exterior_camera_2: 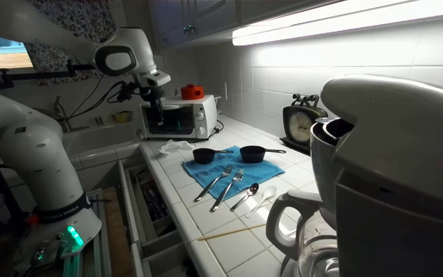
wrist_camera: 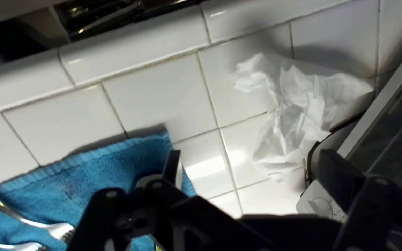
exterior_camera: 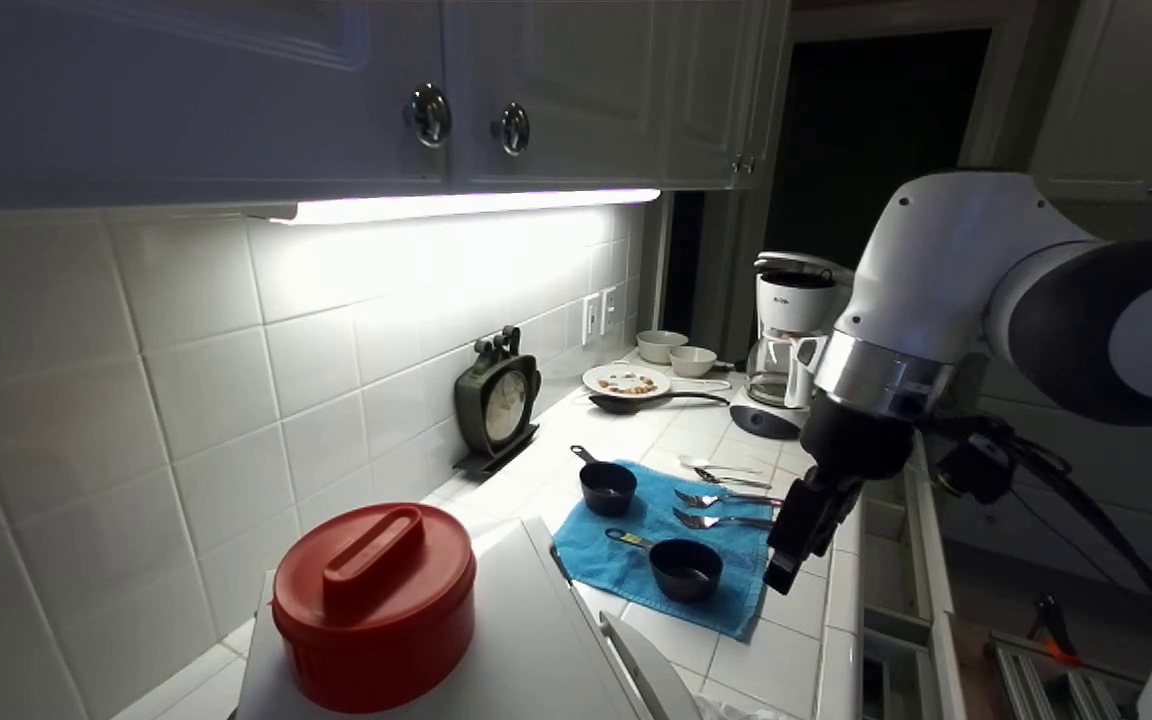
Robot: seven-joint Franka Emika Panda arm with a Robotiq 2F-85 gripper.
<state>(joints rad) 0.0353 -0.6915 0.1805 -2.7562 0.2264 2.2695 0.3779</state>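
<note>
My gripper (wrist_camera: pixel 253 170) stands open over the tiled counter, its fingers wide apart with nothing between them. In an exterior view the gripper (exterior_camera_2: pixel 160 119) hangs in front of the toaster oven (exterior_camera_2: pixel 210 115). Below the jaws in the wrist view lies a crumpled white plastic bag (wrist_camera: pixel 291 111), near the oven. A blue towel (wrist_camera: pixel 92 167) is spread to the left there, partly hidden by a finger. On this towel sit two black cups with handles, the nearer (exterior_camera: pixel 686 570) and the farther (exterior_camera: pixel 608 488), seen in both exterior views. Two forks (exterior_camera_2: pixel 221 179) lie partly on it.
A metal spoon (exterior_camera_2: pixel 248 194), a white spoon (exterior_camera_2: pixel 263 198) and a thin stick (exterior_camera_2: pixel 231 232) lie on the counter. An open drawer (exterior_camera_2: pixel 150 200) runs along its front. A coffee maker (exterior_camera: pixel 786 330), a scale (exterior_camera: pixel 501 400) and a red container (exterior_camera: pixel 376 610) stand about.
</note>
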